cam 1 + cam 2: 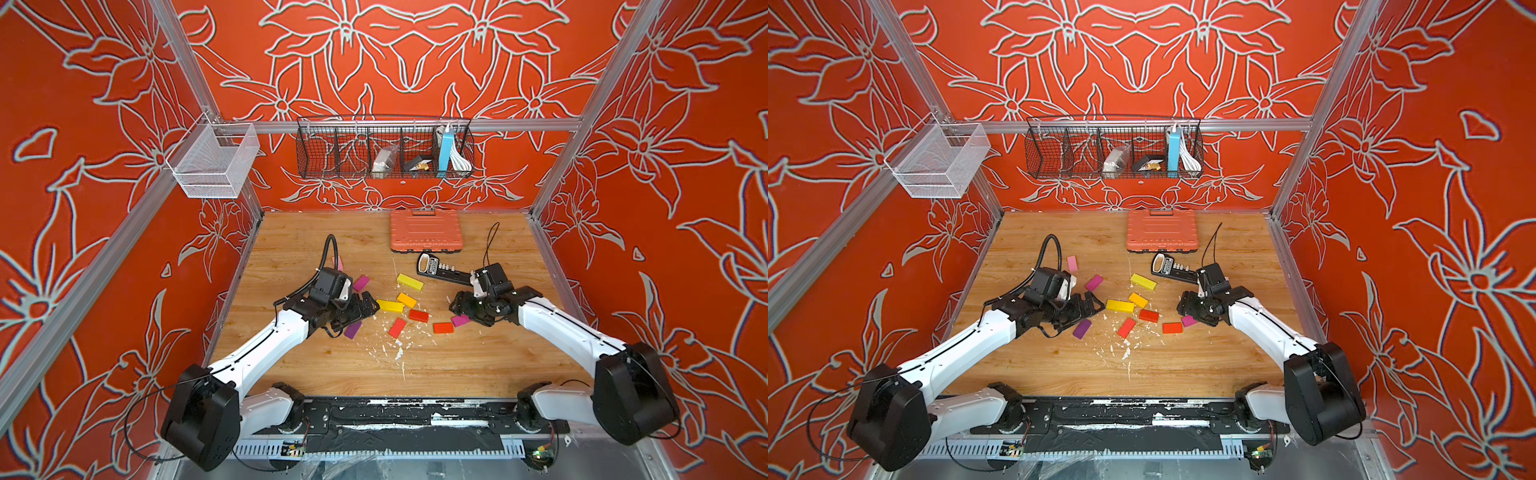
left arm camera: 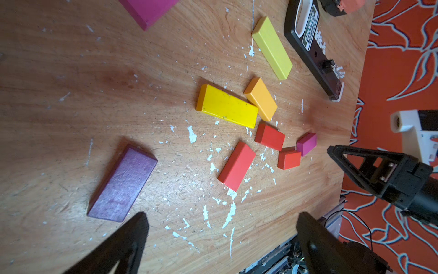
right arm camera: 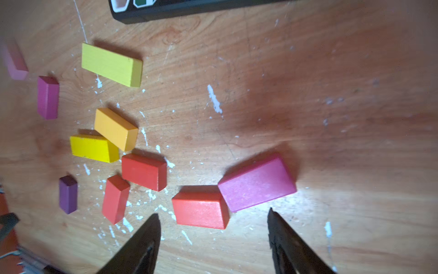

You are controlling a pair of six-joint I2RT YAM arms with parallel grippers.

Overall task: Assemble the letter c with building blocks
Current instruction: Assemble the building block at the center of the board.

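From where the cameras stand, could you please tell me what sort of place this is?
Probably an enclosed robot test cell: a left arm and right arm mounted at the front of a wooden table, floral-printed walls on an aluminium frame, and a wire basket hung on it.

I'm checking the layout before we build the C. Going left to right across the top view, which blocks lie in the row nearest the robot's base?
purple block → tilted red block → orange-red block → magenta block
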